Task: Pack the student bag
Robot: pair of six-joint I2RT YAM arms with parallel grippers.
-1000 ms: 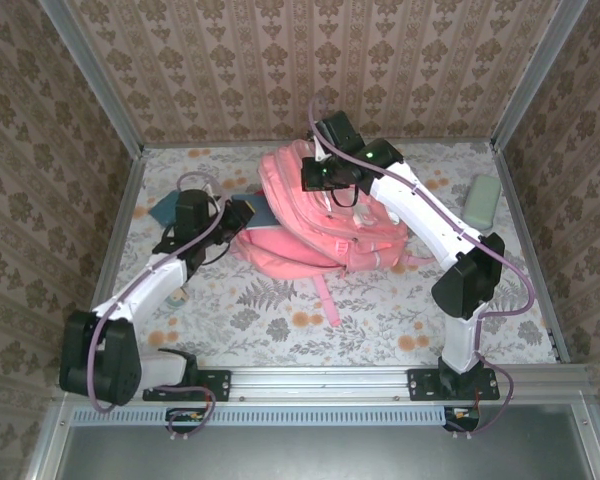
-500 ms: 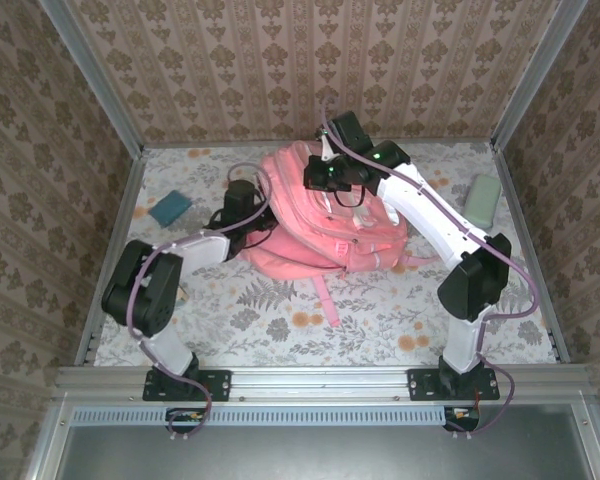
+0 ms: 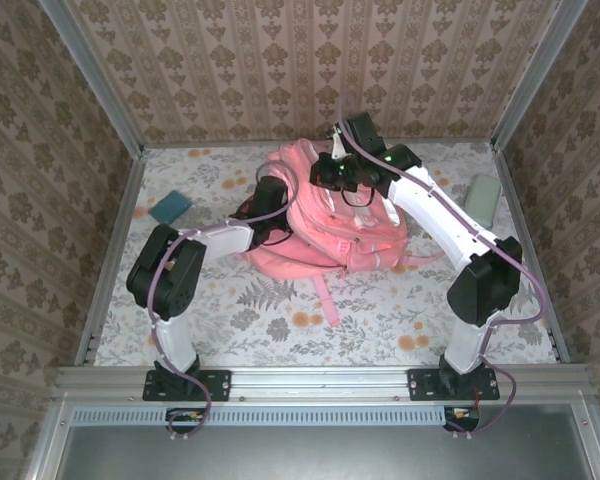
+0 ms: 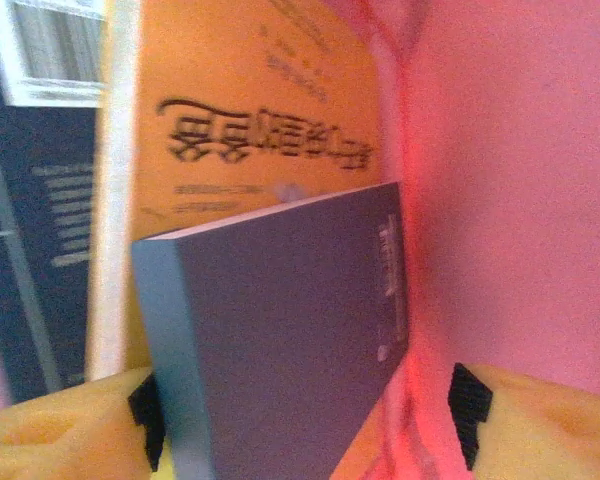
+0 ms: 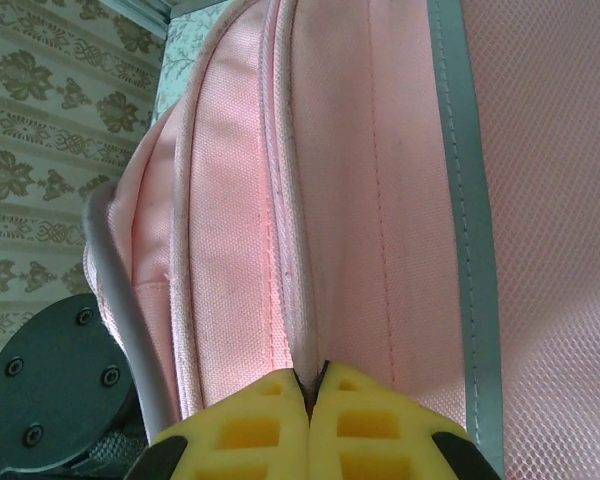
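Even bright light, faint shadows, left wrist view blurred, student bag (image 4: 520, 180) glowing pink

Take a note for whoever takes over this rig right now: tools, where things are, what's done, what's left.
Left tool: open, inside the student bag, one finger on each side of a grey-blue book leaning on an orange book.
Right tool: shut on a fold of the bag's fabric.
Done: both books are in the bag.
Left: teal item and pale green item lie on the table; bag unzipped.
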